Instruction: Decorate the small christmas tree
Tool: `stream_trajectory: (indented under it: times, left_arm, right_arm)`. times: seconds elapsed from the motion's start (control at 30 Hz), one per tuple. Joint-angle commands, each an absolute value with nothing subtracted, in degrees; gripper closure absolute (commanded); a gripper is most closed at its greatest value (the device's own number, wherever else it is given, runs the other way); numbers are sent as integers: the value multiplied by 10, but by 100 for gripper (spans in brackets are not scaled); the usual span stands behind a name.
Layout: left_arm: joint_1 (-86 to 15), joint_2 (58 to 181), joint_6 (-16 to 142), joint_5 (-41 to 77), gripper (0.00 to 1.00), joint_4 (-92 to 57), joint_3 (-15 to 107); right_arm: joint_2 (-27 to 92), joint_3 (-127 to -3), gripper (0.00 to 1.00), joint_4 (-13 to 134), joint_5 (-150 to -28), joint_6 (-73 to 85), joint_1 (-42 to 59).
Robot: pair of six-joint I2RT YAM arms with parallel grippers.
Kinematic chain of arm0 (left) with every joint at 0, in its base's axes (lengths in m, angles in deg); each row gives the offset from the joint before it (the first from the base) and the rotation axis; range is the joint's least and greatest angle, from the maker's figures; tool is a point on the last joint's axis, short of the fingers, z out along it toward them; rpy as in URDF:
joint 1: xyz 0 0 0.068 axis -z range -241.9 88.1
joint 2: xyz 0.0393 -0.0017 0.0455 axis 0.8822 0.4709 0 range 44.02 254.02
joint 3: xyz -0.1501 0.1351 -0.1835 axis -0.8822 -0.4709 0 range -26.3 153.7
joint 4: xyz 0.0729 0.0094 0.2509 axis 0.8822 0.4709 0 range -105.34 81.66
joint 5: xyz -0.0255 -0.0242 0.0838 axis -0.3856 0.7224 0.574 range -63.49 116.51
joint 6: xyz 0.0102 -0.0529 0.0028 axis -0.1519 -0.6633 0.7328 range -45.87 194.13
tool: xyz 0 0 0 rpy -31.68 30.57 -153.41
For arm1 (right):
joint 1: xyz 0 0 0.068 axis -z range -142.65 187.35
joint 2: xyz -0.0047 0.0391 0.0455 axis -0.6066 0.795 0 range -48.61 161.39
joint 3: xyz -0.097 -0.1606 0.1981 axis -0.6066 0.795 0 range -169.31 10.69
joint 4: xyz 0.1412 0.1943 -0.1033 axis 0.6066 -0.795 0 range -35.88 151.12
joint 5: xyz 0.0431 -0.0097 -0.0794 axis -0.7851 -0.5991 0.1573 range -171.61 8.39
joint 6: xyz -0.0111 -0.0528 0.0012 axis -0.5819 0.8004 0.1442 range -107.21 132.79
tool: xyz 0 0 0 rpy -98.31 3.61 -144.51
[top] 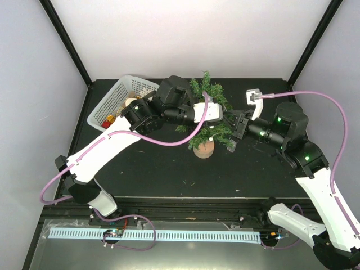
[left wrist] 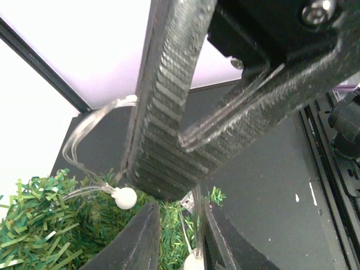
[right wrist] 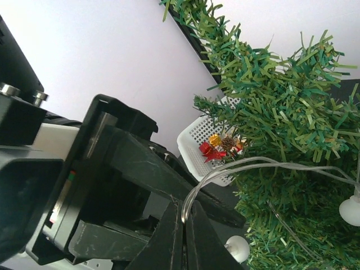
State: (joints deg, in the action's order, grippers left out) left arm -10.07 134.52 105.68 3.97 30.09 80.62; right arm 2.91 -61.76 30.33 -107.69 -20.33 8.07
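Standing mid-worktop (top: 157, 169) in the top view, the small christmas tree (top: 209, 101) has the left hand (top: 228, 119) and right hand (top: 237, 127) among its branches. Left wrist: fingers (left wrist: 163, 112) stand apart with the light string (left wrist: 84, 126) between them. Right wrist: right hand clamps that string.

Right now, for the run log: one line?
left claw: open around clear white-bulb light string; right claw: shut on it; small green christmas tree: upright

white arms (top: 107, 147), black joints (top: 169, 95), purple cables (top: 163, 144)
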Motion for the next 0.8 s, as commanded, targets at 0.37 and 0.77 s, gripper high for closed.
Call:
stream_trajectory:
  times: [0.37,0.77]
  left_arm:
    - [-98,1338,1054,46,98,303,821]
    - [-114,1246,1092,130,98,299,790]
  right_arm:
    - [25,-606,97,329,-1080,-205,77]
    - [14,-620,43,339,-1089,-200,76]
